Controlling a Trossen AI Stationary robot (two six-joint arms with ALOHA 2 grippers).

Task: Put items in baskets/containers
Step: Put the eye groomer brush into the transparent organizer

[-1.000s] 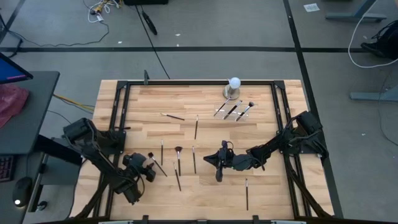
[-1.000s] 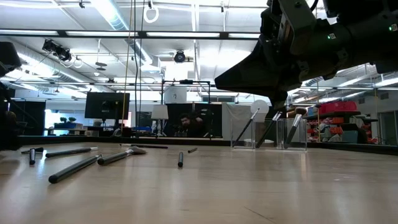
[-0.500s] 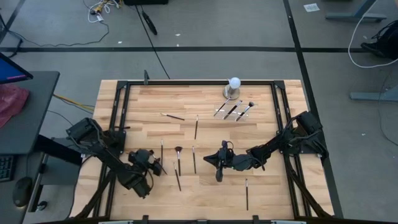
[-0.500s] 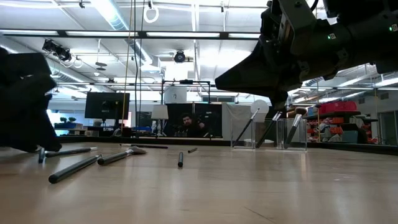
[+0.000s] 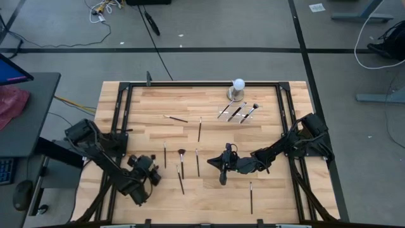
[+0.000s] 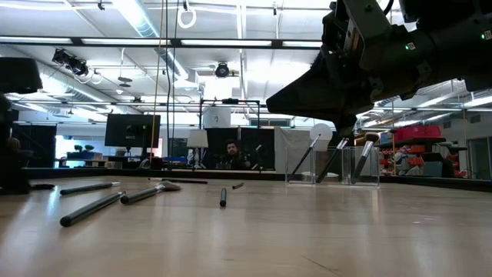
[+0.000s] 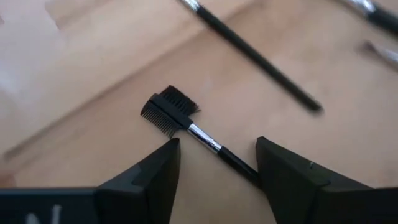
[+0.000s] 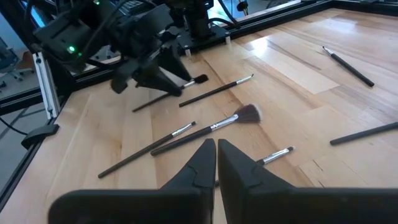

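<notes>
Our left hand hangs with fingers apart astride a comb-tipped brush lying on the worktop. Our right hand waits mid-worktop, fingers together, holding nothing.

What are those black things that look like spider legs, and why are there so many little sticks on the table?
Those are two robot arms, each ending in a gripper. One picture looks straight down from above, one peeks across at table height, and two come from cameras on the arms' wrists. The left gripper is open, with its fingers on either side of a little comb brush, not yet pinching it. The right gripper is shut and holds nothing. The little sticks are makeup brushes lying on the wooden table. A few brushes already stand in a clear tray at the far side, beside a white ball. The robot's job is putting brushes in there.
</notes>
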